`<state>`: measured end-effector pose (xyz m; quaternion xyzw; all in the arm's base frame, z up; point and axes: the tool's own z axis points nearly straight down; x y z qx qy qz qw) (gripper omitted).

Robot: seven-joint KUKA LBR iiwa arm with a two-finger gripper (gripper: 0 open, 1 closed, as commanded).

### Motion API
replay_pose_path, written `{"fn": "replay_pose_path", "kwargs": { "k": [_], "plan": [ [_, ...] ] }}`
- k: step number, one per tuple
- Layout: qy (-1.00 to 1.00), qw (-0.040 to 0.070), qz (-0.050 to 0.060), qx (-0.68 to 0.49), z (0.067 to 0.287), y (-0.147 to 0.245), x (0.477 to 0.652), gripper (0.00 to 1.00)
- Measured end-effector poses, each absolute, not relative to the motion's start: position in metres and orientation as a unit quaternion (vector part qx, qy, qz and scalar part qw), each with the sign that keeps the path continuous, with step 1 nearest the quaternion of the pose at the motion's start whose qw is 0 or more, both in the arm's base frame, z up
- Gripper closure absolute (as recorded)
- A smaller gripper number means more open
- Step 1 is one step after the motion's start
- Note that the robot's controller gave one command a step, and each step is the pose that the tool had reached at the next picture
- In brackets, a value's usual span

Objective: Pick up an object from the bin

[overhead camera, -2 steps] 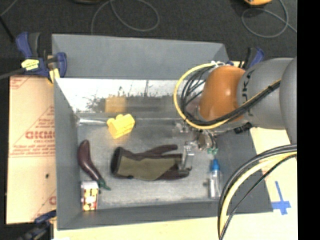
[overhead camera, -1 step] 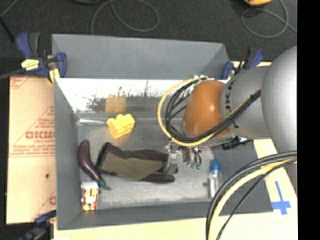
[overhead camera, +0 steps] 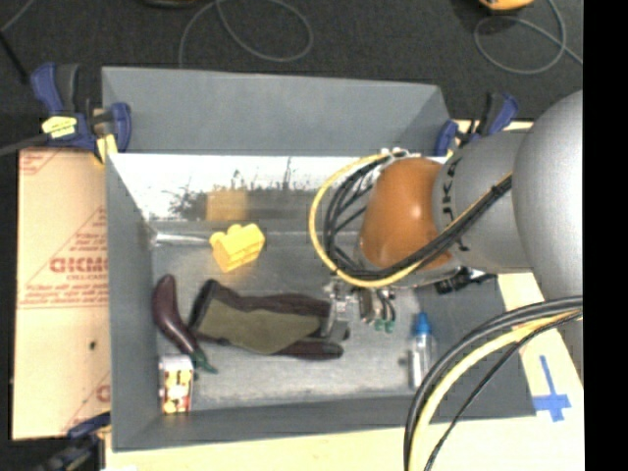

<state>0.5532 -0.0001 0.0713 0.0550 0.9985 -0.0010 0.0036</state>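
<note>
My gripper [overhead camera: 360, 311] hangs low in the middle right of the bin, just under the arm's orange cover. It is at the right end of a floppy olive and dark maroon cloth piece [overhead camera: 260, 324] that lies flat across the bin floor. Whether it touches the cloth I cannot tell. A small clear bottle with a blue cap [overhead camera: 420, 346] lies just to the gripper's right, apart from it.
A dark purple eggplant [overhead camera: 172, 317] lies at the cloth's left end. Below it, in the front left corner, stands a small red and yellow box [overhead camera: 176, 384]. A yellow toy block [overhead camera: 238, 245] sits near the back wall. The arm and its cables cover the bin's right side.
</note>
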Motion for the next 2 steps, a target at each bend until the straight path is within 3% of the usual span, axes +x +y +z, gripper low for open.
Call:
{"fn": "replay_pose_path", "kwargs": {
  "k": [1,2],
  "plan": [
    [0.998,0.005,-0.001,0.062,0.1904,-0.0076,0.5628,1.0],
    [0.998,0.005,-0.001,0.062,0.1903,-0.0077,0.5627,1.0]
  ]
}}
